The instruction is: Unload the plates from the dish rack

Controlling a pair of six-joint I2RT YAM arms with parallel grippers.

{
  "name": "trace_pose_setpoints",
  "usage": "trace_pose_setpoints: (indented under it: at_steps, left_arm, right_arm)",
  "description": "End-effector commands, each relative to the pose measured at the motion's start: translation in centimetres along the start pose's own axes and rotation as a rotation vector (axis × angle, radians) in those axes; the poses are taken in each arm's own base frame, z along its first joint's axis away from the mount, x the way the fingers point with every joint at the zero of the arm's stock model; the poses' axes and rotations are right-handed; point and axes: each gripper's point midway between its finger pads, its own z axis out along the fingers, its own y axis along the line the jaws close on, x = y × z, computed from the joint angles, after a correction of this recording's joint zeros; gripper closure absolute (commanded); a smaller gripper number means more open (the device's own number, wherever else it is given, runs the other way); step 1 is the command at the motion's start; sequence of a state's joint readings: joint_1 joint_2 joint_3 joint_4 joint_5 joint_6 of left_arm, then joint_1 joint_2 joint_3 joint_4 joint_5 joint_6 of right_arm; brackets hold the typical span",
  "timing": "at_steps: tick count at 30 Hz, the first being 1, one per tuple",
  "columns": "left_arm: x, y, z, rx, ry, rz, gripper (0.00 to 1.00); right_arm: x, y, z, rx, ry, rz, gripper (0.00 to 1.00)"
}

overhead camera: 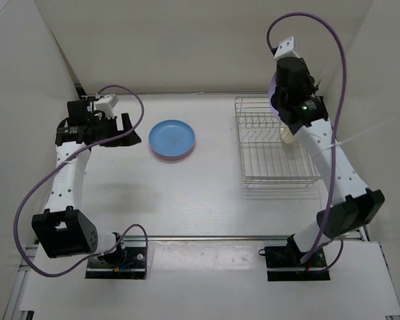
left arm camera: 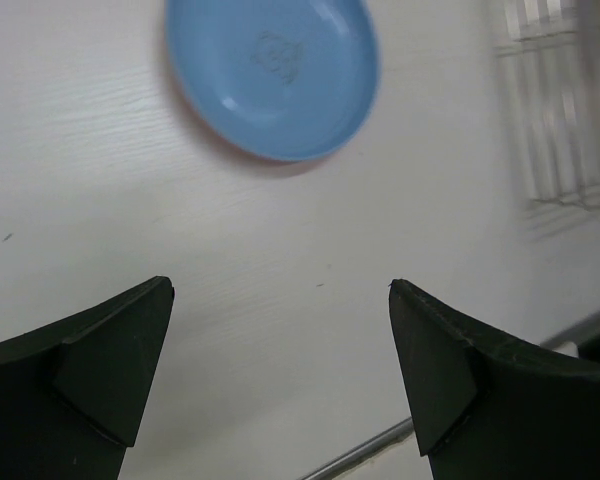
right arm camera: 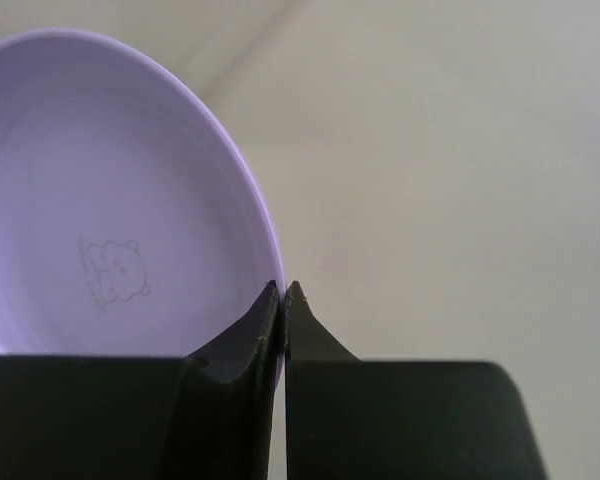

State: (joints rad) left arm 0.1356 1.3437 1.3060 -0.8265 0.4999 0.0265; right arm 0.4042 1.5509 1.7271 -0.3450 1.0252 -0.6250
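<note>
Purple plate (right arm camera: 110, 200) gripped over the far end of the dish rack (overhead camera: 267, 157).
The right wrist view shows the right fingers (right arm camera: 315, 345) closed on its rim. The top view shows a cream plate (overhead camera: 290, 137) standing in the rack and the blue plate (overhead camera: 172, 138) on the bench (overhead camera: 187, 200). The left fingers (left arm camera: 100, 370) are spread wide, empty.

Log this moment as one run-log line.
right gripper: shut on round purple plastic plate; left gripper: open; round blue plastic plate: outside silver wire dish rack
</note>
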Motion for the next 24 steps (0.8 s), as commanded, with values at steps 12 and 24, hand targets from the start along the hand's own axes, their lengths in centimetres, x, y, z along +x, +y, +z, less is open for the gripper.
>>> trace_pose_setpoints:
  at_steps: [12,24]
  left_arm:
    - [-1.5,-22.6,1.2,0.767,0.043,0.418,0.02]
    - [-1.3,-26.0,6.4,0.776,0.128,0.421,0.04]
  right_arm:
    - [-0.6,11.0,-12.6,-0.987,-0.263,0.167,1.0]
    - [-1.3,12.4,-16.0,-1.199,-0.29,0.18,1.0]
